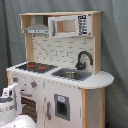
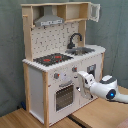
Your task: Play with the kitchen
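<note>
One toy kitchen (image 1: 60,75) in both exterior views, white w/ light-wood frame, standing on wooden table (image 2: 100,112) against grey curtain (image 2: 10,55). Up top: grey hood (image 2: 50,21) and microwave-style cupboard (image 1: 67,25). At counter level: black-red hob (image 1: 36,66), steel sink (image 1: 70,75), black faucet (image 1: 84,59) curving over sink. Below: knobs (image 2: 56,76) and windowed oven door (image 2: 65,95).

In second exterior view, white Panda arm (image 2: 107,90) reaching in from second exterior view's right, gripper (image 2: 80,84) right at kitchen front, beside oven door near its top edge. Fingers' state: spread open. Contact w/ door unclear. In first exterior view, arm low at first exterior view's left, gripper (image 1: 9,94) in front of oven area.
</note>
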`<state>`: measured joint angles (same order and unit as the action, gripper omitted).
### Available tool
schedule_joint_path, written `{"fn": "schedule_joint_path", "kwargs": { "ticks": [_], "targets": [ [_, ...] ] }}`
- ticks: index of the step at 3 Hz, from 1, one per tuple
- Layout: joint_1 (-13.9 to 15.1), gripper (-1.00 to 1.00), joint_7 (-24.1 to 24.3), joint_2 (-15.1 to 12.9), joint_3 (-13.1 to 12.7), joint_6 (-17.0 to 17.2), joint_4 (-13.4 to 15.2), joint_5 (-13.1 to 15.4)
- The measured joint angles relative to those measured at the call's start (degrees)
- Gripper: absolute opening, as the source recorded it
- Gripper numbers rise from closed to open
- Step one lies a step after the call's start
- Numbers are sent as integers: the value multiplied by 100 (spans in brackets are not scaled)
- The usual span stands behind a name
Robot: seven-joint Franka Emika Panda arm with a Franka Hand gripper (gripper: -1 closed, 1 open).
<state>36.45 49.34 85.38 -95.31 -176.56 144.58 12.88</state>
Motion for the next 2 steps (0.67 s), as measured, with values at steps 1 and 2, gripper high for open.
{"fn": "schedule_joint_path", "kwargs": {
  "ticks": [1,2],
  "targets": [
    [281,100,20,1,2,-503,-9,-15],
    [571,100,22,10,14,-1008,-67,-22]
  ]
}}
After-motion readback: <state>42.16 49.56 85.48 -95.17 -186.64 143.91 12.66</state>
